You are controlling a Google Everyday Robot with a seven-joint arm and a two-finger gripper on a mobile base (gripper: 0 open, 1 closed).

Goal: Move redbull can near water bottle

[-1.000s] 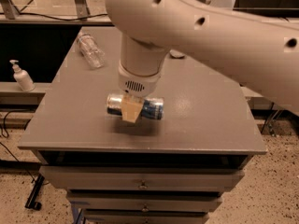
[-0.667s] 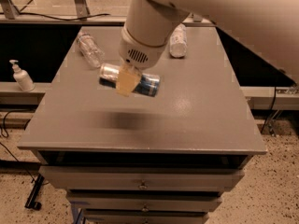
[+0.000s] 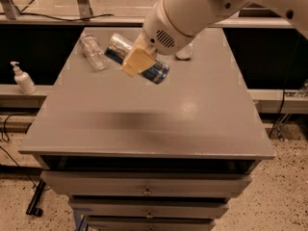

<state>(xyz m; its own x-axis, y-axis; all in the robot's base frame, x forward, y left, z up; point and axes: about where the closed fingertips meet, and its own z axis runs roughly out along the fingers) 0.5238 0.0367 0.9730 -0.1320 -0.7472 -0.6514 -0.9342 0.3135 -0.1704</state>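
My gripper (image 3: 138, 60) is shut on the redbull can (image 3: 156, 71), a silver and blue can held on its side in the air above the grey table (image 3: 144, 124). A tan finger pad (image 3: 137, 61) covers the can's middle. The water bottle (image 3: 93, 52), clear and ribbed, lies on its side at the table's back left, just left of the can's silver end. The white arm reaches in from the upper right.
A whiter bottle (image 3: 185, 53) lies at the table's back, mostly hidden behind the arm. A white pump dispenser (image 3: 22, 79) stands on a ledge to the left, off the table. Drawers sit below the table's front edge.
The gripper has lifted the can off the table's middle and carried it up and back toward the water bottle. The can is now tilted.
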